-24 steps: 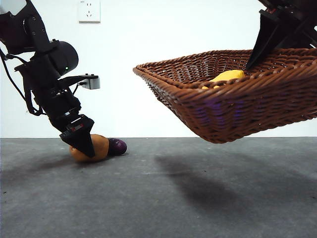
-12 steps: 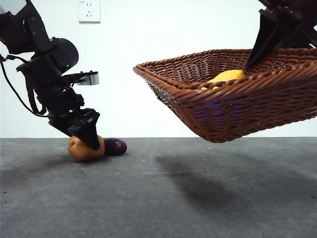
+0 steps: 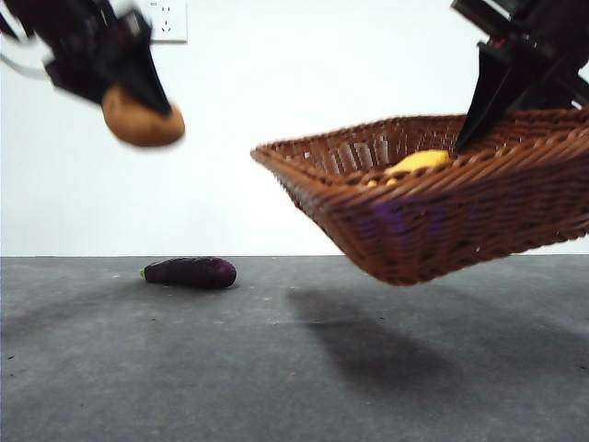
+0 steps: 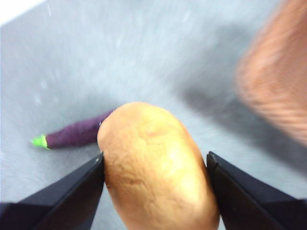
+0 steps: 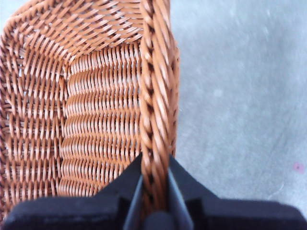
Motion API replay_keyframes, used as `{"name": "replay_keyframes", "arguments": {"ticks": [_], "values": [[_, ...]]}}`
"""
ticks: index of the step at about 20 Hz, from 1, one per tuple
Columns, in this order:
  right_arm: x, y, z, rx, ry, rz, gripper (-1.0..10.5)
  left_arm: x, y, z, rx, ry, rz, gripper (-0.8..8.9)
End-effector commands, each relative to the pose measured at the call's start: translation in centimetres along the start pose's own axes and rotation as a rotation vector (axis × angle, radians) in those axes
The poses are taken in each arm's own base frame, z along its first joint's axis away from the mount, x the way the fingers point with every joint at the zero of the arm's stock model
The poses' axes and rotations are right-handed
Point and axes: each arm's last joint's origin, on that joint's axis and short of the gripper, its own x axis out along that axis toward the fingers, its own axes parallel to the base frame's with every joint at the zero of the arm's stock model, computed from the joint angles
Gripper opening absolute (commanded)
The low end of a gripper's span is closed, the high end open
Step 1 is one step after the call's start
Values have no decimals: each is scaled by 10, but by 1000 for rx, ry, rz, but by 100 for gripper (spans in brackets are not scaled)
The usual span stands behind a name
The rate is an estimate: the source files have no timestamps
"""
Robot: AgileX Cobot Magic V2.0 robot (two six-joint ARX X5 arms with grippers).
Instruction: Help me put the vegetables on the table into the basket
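My left gripper [image 3: 138, 87] is shut on the orange-brown potato [image 3: 142, 122] and holds it high at the upper left; the left wrist view shows the potato [image 4: 156, 167] between its jaws. The purple eggplant [image 3: 190, 272] lies on the grey table [image 3: 276, 368] below, and it also shows in the left wrist view [image 4: 76, 134]. My right gripper [image 3: 474, 120] is shut on the rim of the brown wicker basket [image 3: 442, 216] and holds it tilted in the air at the right. The yellow corn cob [image 3: 419, 162] lies inside it. The right wrist view shows the basket's rim [image 5: 156, 110] clamped.
A white wall socket [image 3: 167, 20] sits on the back wall. The basket casts a shadow [image 3: 368, 331] on the table. An edge of the basket [image 4: 278, 81] shows blurred in the left wrist view.
My left gripper has lifted the potato from the table, beside the eggplant, to the upper left. The eggplant now lies alone. The basket has dipped slightly.
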Motion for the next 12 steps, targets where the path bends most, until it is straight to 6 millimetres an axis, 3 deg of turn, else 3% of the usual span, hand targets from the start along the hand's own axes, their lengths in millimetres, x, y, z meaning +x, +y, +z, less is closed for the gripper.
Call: {"name": "replay_keyframes", "arguments": {"ticks": [1, 3, 5, 8, 12], "values": [[12, -4, 1, 57, 6, 8, -12, -34, -27, 4, 24, -27, -69, -5], [24, -5, 4, 88, 2, 35, -12, -52, -58, 11, 93, -78, -166, -5], [36, 2, 2, 76, 37, 61, -12, -50, -92, 20, 161, -111, -255, -5], [44, 19, -1, 44, 53, 101, -12, -18, -131, 30, 245, -90, -269, -6], [46, 27, -2, 34, 64, 121, -12, 46, -145, 18, 255, 88, -259, -6]]}}
